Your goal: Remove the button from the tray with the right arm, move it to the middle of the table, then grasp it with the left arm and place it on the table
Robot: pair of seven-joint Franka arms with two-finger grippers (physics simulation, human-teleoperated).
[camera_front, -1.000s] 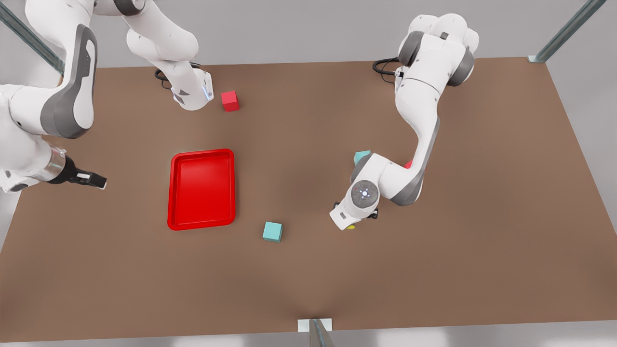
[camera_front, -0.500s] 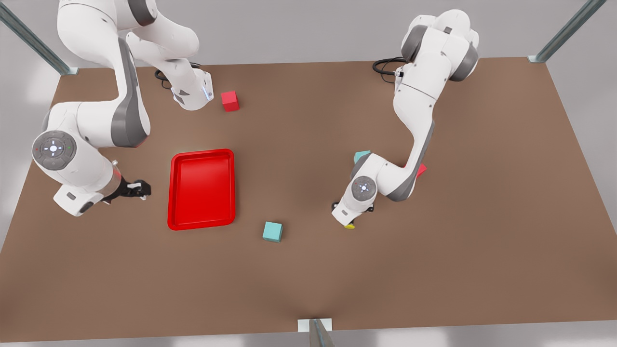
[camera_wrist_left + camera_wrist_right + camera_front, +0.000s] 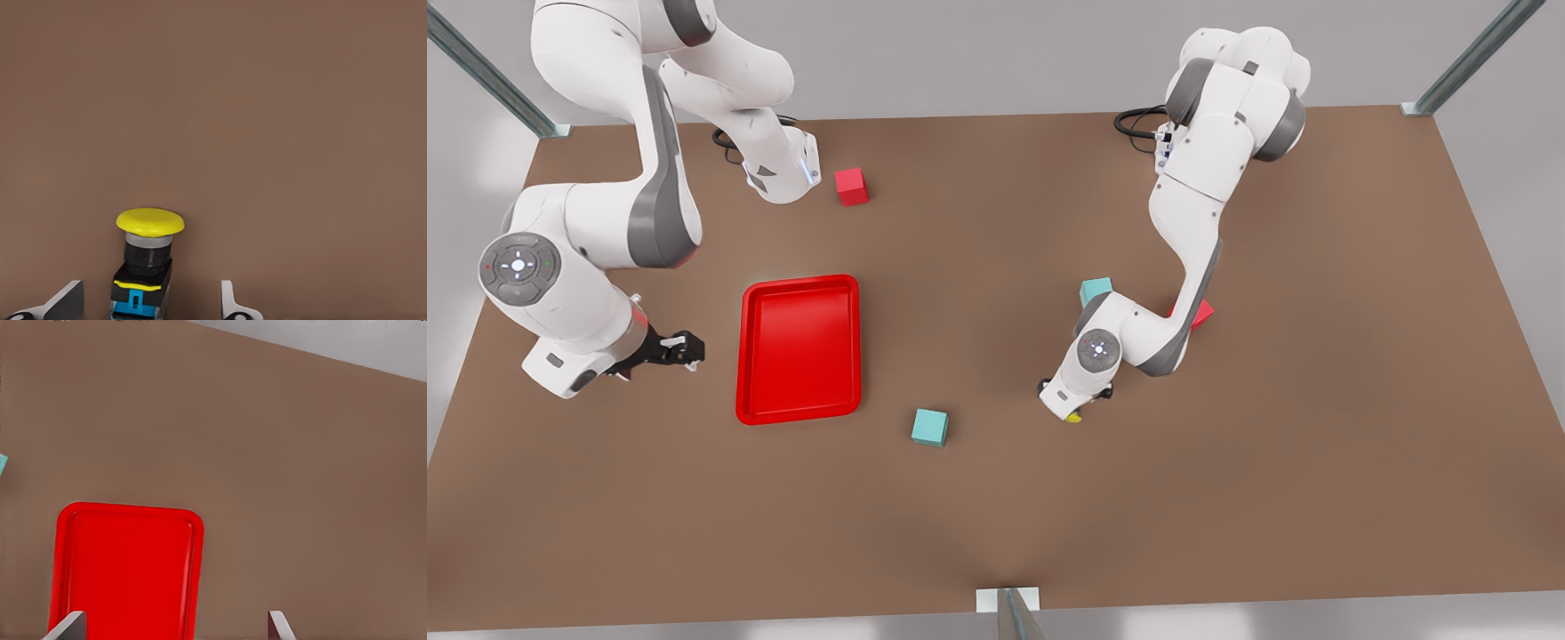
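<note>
Just left of the tray (image 3: 800, 348) in the front view, your right gripper (image 3: 680, 348) waits with fingers (image 3: 67, 628) spread, holding nothing. Right of the tray, past a teal cube (image 3: 930, 428), your left gripper (image 3: 1074, 407) stands low over the bench (image 3: 1316, 444), fingers (image 3: 63, 303) apart around the button (image 3: 147, 257), seemingly not pinching it.

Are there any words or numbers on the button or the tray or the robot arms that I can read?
No, there are none to read.
Button: yellow cap, black body, blue patch at its base, no letters.
Tray: plain red.
Arms: round grey discs with tiny lights, no words. The left gripper is open around the button; the right gripper waits open beside the tray.
</note>
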